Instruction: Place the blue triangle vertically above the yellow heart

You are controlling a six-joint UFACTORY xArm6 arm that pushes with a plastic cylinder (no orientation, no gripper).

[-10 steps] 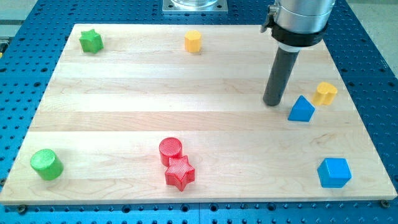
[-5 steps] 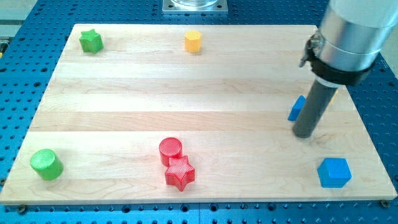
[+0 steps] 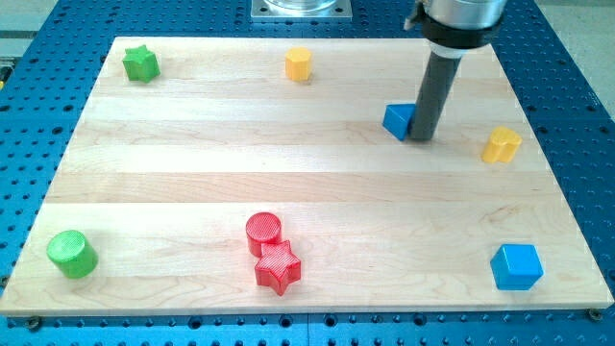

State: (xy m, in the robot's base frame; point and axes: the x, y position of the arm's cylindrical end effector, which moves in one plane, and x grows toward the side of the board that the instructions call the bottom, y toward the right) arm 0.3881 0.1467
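The blue triangle lies on the wooden board at the upper right, partly hidden behind my rod. My tip rests against the triangle's right side. The yellow heart sits near the board's right edge, to the right of and slightly below the triangle, apart from both the triangle and my tip.
A blue cube sits at the lower right. A red cylinder and red star touch at the lower middle. A green cylinder is at the lower left, a green star at the upper left, a yellow hexagon at the top.
My tip went down and right, from the blue triangle's left side to below it, then came back up and left, pushing the triangle up and left, away from the yellow heart.
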